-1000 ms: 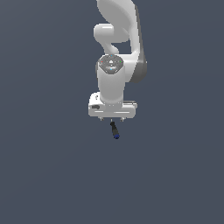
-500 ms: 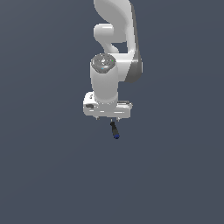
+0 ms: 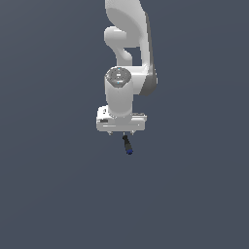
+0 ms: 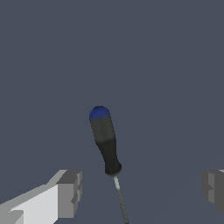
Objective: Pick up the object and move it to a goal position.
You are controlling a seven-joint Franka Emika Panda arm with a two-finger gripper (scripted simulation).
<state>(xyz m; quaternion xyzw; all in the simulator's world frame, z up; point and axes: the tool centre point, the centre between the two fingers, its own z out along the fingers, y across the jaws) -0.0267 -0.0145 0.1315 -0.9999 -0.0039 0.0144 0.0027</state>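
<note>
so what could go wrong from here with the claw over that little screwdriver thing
1. The claw is open with its fingers well apart, and the black rod-like piece with a blue tip lies nearer one finger than the other. Closing off-centre could push it aside.
2. Its thin metal shaft runs between the fingers. Pinching that slim part rather than the handle may let it pivot or slip.
3. In the exterior view the piece is tiny, so small alignment errors matter.

One arm point(image 3: 127, 58), one blue-tipped black object point(image 4: 104, 140).
</note>
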